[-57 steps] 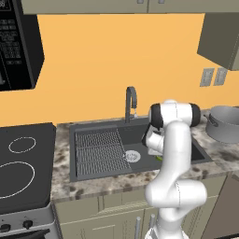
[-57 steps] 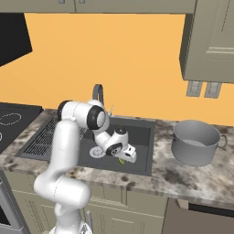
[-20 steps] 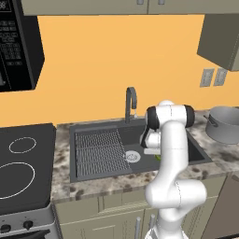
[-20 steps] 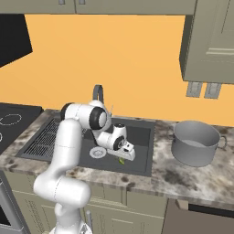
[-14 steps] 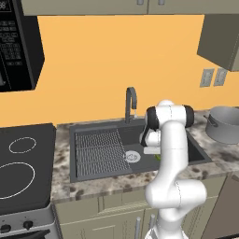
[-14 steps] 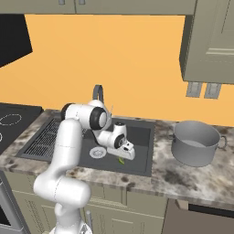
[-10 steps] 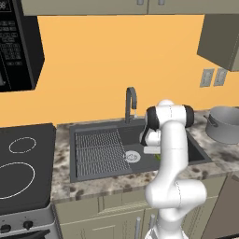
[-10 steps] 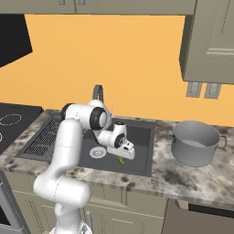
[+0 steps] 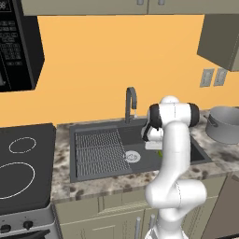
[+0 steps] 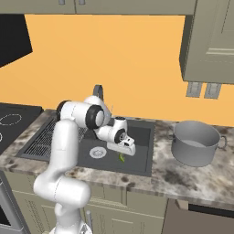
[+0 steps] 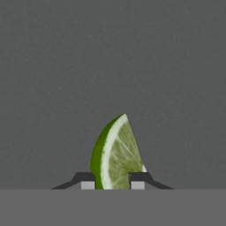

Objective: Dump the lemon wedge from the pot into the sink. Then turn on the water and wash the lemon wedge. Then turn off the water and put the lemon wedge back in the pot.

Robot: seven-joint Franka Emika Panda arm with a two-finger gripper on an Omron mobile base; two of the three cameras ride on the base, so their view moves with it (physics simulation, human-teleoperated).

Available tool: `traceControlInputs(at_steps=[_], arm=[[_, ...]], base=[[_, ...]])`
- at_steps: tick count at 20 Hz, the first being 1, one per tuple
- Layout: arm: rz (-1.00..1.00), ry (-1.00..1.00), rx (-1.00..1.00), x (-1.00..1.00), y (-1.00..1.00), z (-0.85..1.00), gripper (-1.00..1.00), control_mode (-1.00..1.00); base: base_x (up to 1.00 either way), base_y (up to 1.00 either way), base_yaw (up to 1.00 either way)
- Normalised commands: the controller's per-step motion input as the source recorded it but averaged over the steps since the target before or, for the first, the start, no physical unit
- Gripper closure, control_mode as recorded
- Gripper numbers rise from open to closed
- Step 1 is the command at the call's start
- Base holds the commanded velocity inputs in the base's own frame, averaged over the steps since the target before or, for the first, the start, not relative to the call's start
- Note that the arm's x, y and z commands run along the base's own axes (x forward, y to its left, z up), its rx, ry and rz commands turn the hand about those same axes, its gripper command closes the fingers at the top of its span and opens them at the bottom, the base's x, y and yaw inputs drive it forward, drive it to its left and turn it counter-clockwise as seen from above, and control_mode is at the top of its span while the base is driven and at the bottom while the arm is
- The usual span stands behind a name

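The lemon wedge (image 11: pixel 115 154) lies on the dark floor of the sink (image 9: pixel 93 169), right of the drain. In the hand view its green rind and pale flesh rise between my two fingertips, which press on its sides. My gripper (image 11: pixel 112 185) is shut on the wedge, low inside the basin (image 10: pixel 139 161). From the right base view the hand (image 10: pixel 126 149) hangs just over the wedge (image 10: pixel 121 158). The grey pot (image 9: pixel 225 125) stands upright on the counter to the right of the sink, also visible as the pot (image 10: pixel 195 142). The faucet (image 9: pixel 130 101) arches behind the basin with no stream showing.
A ribbed wire grid (image 9: pixel 98 147) covers the sink's left half, with the silver drain (image 9: pixel 132 156) beside it. A black stovetop (image 9: pixel 21 163) lies to the left. Speckled counter (image 10: pixel 192 176) surrounds the pot; cabinets hang overhead.
The fingers have drawn in around the lemon wedge. Since the earliest frames the hand has shifted a little over the sink floor; the pot has stayed put.
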Motion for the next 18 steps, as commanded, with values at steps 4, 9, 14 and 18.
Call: traceControlInputs(at_steps=[4,9,14,18], arm=[[0.0,-0.04,0.0,-0.23,-0.03,0.45,1.0,-1.0],[0.0,-0.08,0.0,-0.33,0.0,0.52,1.0,-1.0],[0.0,-0.15,0.0,-0.48,0.0,0.65,1.0,-1.0],[0.0,-0.17,0.0,-0.42,0.0,0.74,1.0,-1.0]], base=[[0.0,0.0,0.0],[0.0,0.0,0.0],[0.0,0.0,0.0],[0.0,0.0,0.0]])
